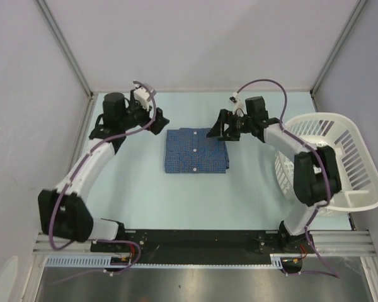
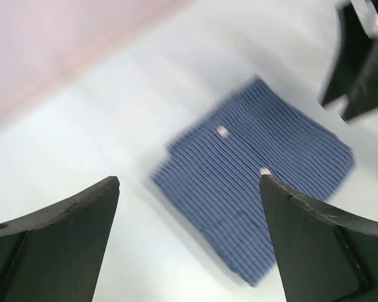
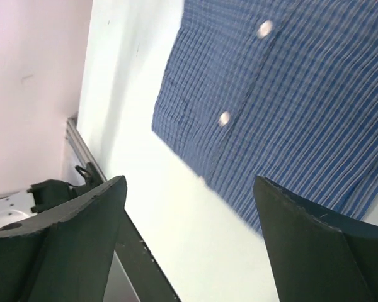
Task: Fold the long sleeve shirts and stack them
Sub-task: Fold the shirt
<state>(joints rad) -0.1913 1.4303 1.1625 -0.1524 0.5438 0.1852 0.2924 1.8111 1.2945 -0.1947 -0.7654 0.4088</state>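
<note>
The medium-blue checked cloth shirt (image 1: 196,151) lies folded square on the pale tabletop (image 1: 176,201), with the left gripper (image 1: 159,119) and right gripper (image 1: 215,133) flanking it, both wide and empty, so I'd tidy edges gently, without rucking folds.

One folded blue checked shirt (image 1: 196,151) lies on the surface (image 1: 138,195). One white slatted basket (image 1: 359,157) stands right of the shirt. Two black-and-white arms flank the shirt: left arm (image 1: 88,167), right arm (image 1: 310,176).
</note>
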